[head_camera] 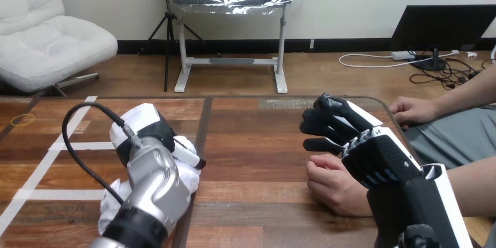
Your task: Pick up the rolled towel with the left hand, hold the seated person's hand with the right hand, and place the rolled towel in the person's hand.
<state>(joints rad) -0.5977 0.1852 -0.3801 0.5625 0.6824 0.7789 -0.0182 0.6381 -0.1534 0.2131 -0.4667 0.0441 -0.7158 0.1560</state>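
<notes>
Table (257, 143): wooden. The far edge runs straight across. The right edge slants down past the seated person.
Open room: the middle of the table between the two robot hands is bare. So is the far strip beyond them.
Seam (202, 134): a dark line running from far to near, just right of the left hand.
Tape (64, 145): white lines on the left part of the table, reaching toward its left edge.
Towel (188, 179): white, on the left half of the table just left of the seam. It shows to the right of the left forearm (155, 183) and again at the forearm's lower left.
Left hand (143, 131): lies on top of the towel and touches it, its back turned up. Whether it is clamped on the towel cannot be told.
Right hand (365, 145): on the right half, near the right edge. Its fingers (327, 120) are loosely bent, apart, and point to the far left with nothing between them.
Near hand (334, 186): the person's, loosely closed on the table, partly under the right hand.
Far hand (412, 110): the person's, resting at the right edge near the far corner, well apart from the towel.
Hidden: most of the towel is covered by the left hand and forearm. Whether the right hand touches the near hand cannot be told.
Cut off: both robot arms leave at the bottom edge.
</notes>
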